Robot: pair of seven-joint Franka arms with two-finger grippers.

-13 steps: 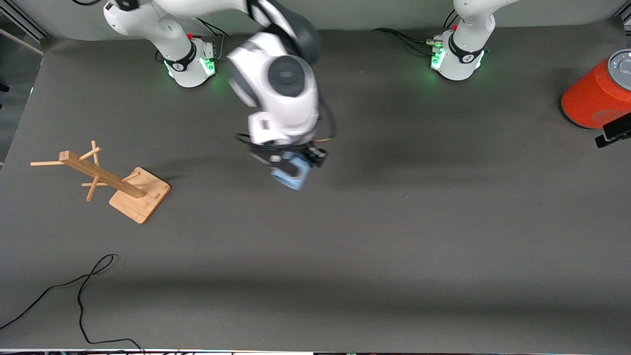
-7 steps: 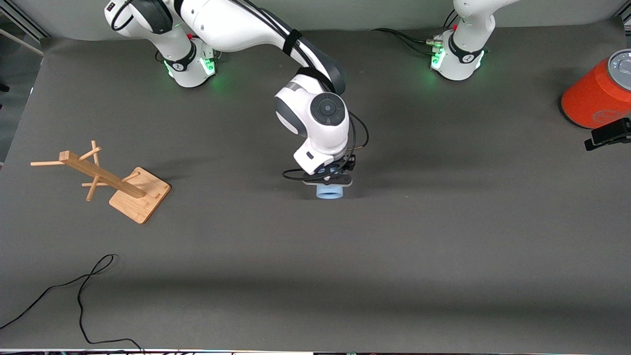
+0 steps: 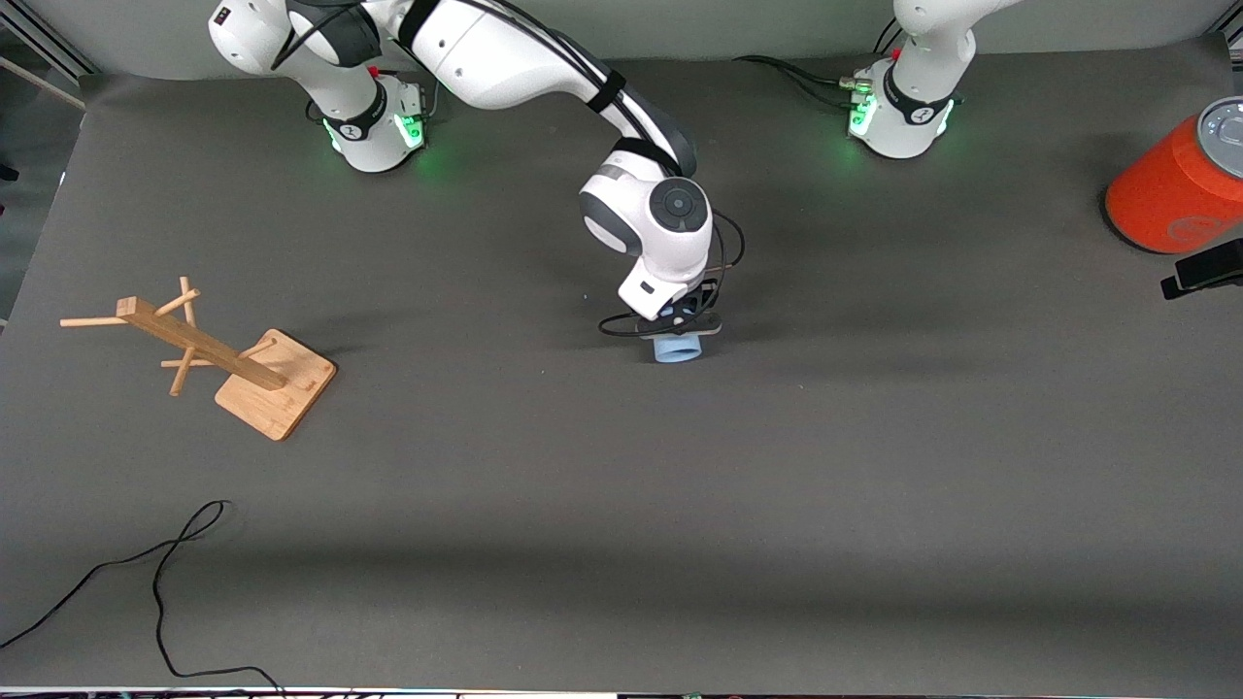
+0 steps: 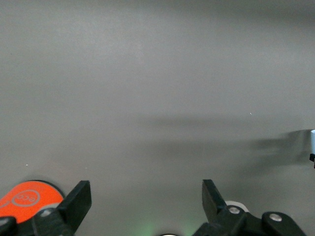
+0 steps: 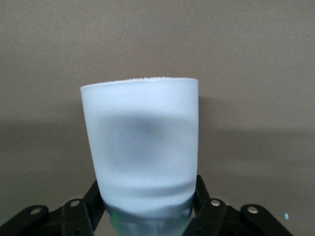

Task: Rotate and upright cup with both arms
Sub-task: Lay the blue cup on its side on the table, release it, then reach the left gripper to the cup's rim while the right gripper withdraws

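The pale-blue cup is in my right gripper, low over the middle of the table. In the right wrist view the cup fills the middle. My right gripper is shut on its narrower end, and its wider end points away from the hand. I cannot tell if the cup touches the table. My left gripper waits by the table's edge at the left arm's end, beside the orange can. In the left wrist view my left gripper is open and empty.
A large orange-red can with a grey lid stands at the left arm's end and also shows in the left wrist view. A wooden peg rack lies toward the right arm's end. A black cable lies near the front edge.
My right arm has carried the cup toward the left arm's end of the table and turned its wrist, so the cup now points a different way. My left gripper barely shifted.
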